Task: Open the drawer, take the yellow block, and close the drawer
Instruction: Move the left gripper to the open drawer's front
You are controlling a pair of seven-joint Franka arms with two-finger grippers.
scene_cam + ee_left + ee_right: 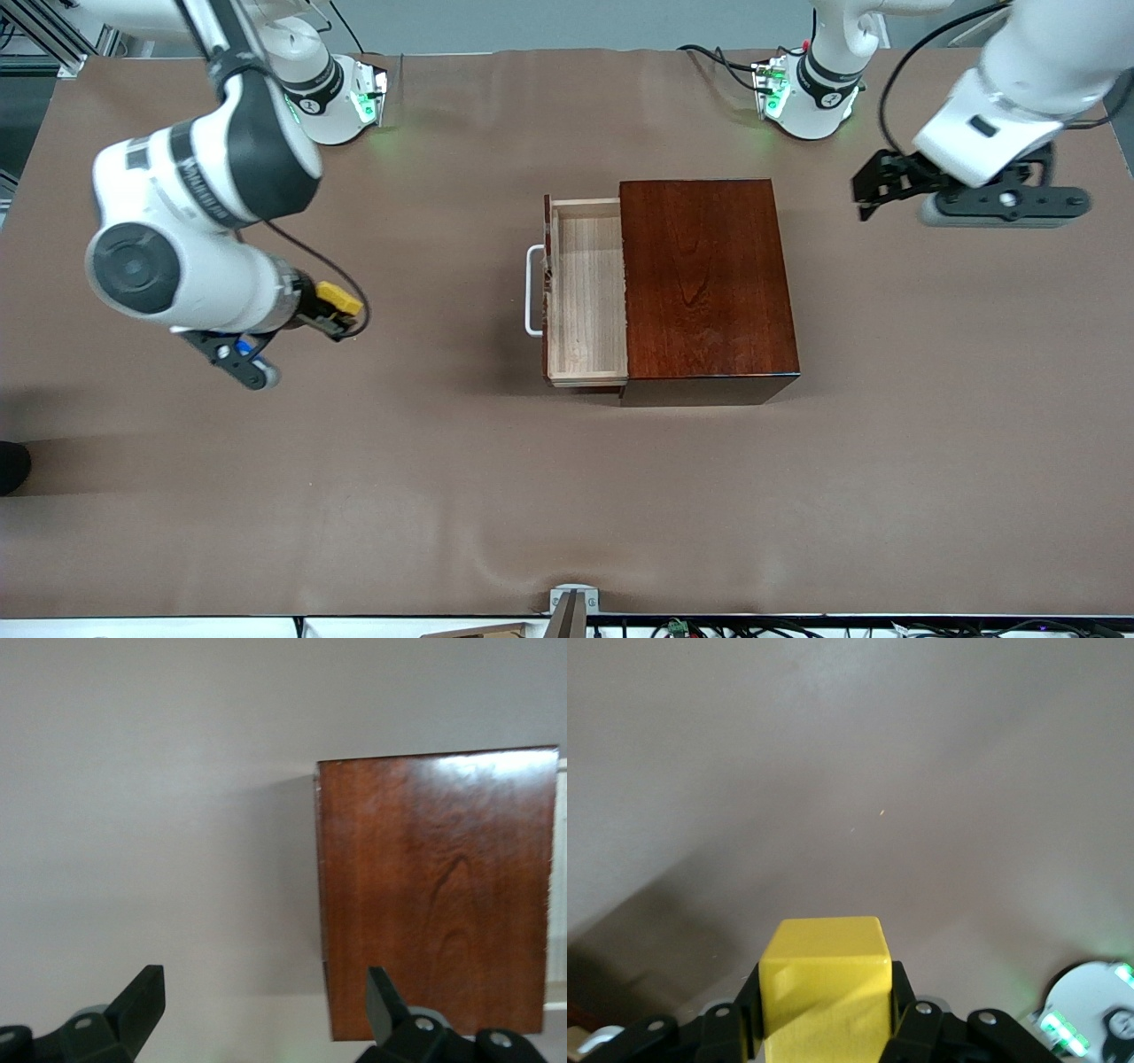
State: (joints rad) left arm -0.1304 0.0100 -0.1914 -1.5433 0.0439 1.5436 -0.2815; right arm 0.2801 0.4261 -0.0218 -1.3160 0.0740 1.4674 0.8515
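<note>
Block out and held, drawer open and waiting to be shut.

Front view: the drawer point(585, 292) stands pulled out of the wooden box point(704, 279) toward the right arm's end of the table, its white handle point(533, 291) free and its tray bare, so closing is the step I judge left. The right gripper point(335, 310) hangs over bare table well apart from the box, forearm angled down, clamping the yellow block point(340, 299). The left gripper point(873, 190) moves over the table beside the box, wrist level.
Left wrist view: its fingers point(142, 997) are spread wide and hold nothing; the box top lies ahead.
Right wrist view: the block point(824, 997) sits squarely between the pads, over bare table.
</note>
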